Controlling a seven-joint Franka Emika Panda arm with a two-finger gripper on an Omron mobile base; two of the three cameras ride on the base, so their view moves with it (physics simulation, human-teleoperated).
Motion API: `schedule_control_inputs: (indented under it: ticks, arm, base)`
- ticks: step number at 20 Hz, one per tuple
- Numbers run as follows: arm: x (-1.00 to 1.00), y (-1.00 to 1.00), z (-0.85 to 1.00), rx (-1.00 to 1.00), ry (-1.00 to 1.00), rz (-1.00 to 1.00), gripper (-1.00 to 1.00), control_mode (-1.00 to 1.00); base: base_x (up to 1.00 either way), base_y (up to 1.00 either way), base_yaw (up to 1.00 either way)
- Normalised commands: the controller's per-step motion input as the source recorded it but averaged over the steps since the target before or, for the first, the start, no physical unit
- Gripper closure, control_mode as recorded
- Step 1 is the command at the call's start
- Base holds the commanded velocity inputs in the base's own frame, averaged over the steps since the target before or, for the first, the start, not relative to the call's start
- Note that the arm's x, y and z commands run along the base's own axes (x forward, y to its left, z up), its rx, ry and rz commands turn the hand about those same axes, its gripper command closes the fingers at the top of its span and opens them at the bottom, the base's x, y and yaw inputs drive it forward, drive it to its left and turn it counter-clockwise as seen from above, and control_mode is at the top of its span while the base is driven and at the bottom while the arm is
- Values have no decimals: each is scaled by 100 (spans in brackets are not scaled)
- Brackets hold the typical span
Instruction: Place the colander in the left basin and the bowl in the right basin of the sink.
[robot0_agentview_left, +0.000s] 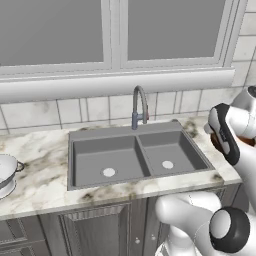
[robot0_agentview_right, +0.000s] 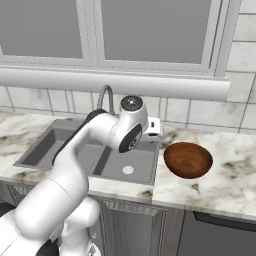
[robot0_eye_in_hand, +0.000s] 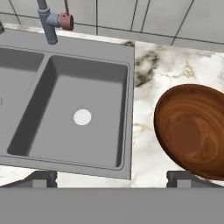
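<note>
The colander (robot0_agentview_left: 7, 173) sits upright on the marble counter (robot0_agentview_left: 40, 185) well to the left of the sink (robot0_agentview_left: 75, 137), at the left edge of the left base view, with one dark loop handle facing the sink. The reddish-brown bowl (robot0_agentview_right: 188, 159) rests on the counter just beside the sink's right rim, open side up. Both the left basin (robot0_agentview_left: 105, 159) and the right basin (robot0_agentview_left: 170, 150) show bare grey floors with a pale round drain in each; a ridge splits them, and the grey arched faucet (robot0_agentview_left: 140, 106) rises from the back rim near that ridge. The gripper (robot0_eye_in_hand: 112, 178) hangs above the front part of the counter, over the strip between the right basin and the bowl. Its fingers (robot0_eye_in_hand: 41, 178) stand wide apart with nothing between them; in the hand view one tip lies in front of the right basin's front rim and the other in front of the bowl's near edge. Tiled wall and a window ledge run behind the counter.
</note>
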Motion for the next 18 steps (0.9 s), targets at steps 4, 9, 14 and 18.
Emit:
schedule_control_inputs:
  ticks: [4, 9, 14, 18]
  arm:
    - [21, -31, -5, -3, 0, 0, -100, -100]
    - [14, -26, -5, -3, 3, 0, -100, -100]
    - [14, -25, -1, -2, 8, 0, -100, -100]
    - [12, -22, -4, 0, 10, 0, -100, -100]
  base:
    - [0, 0, 0]
    - [0, 0, 0]
    - [0, 0, 0]
    - [0, 0, 0]
